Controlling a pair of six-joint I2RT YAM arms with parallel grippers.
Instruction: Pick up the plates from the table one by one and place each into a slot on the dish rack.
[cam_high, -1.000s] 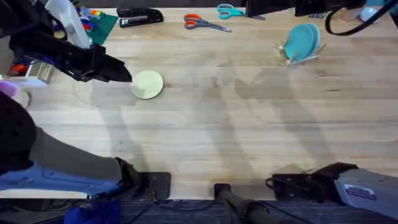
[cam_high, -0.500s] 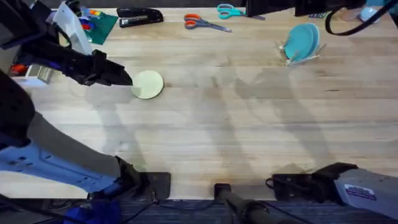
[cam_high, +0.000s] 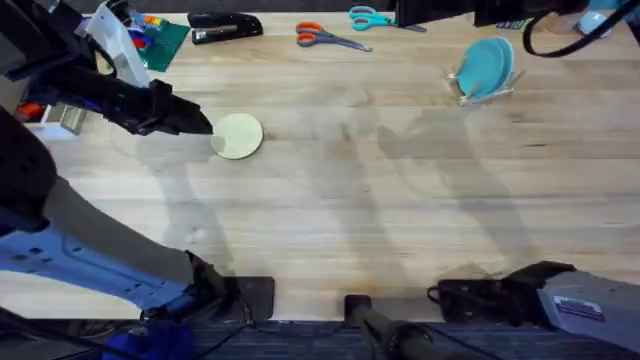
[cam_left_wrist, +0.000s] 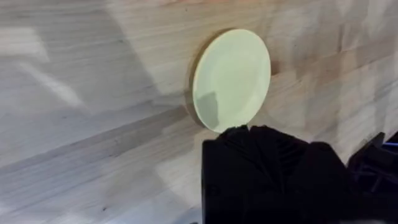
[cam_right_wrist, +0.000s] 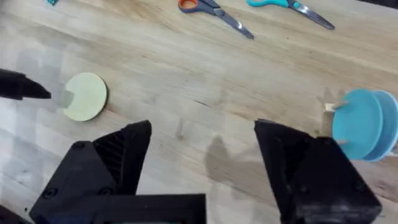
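Evidently the left claw sat at the pale yellow plate (its clench I cannot tell), low by the desk's left edge. The right claw gaped, idle. A clean rim pinch seemed wise before lifting toward the far-right dish rack.

L arm extended; R fingers apart

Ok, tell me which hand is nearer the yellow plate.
Left. The left hand sits right at the yellow plate's edge; the right hand is far off high above the table.
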